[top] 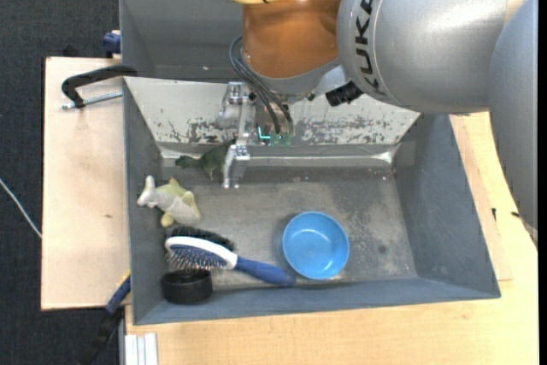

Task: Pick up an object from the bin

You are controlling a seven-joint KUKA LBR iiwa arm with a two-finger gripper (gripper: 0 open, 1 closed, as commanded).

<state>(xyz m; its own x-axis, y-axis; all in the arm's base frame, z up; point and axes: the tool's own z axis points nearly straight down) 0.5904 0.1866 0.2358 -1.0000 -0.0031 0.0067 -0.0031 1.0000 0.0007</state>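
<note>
Bin (pixel 444 209) viewed from above, somewhat from one side; whole bin framed close; arm (pixel 444 21) cropped at upper right.

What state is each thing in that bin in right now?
Claw: low at back left.
Green toy: lying at back, beside claw.
Pale toy: lying by left wall.
Brush: lying flat, handle toward bowl.
Black cap: lying flat, front left corner.
Bowl: upright, empty.

Glossy plastic bowl (pixel 315 245), scuffed metal bin (pixel 444 209)

A small dark-green toy (pixel 197 160) lies in the bin's (pixel 427 209) back-left corner.
</note>
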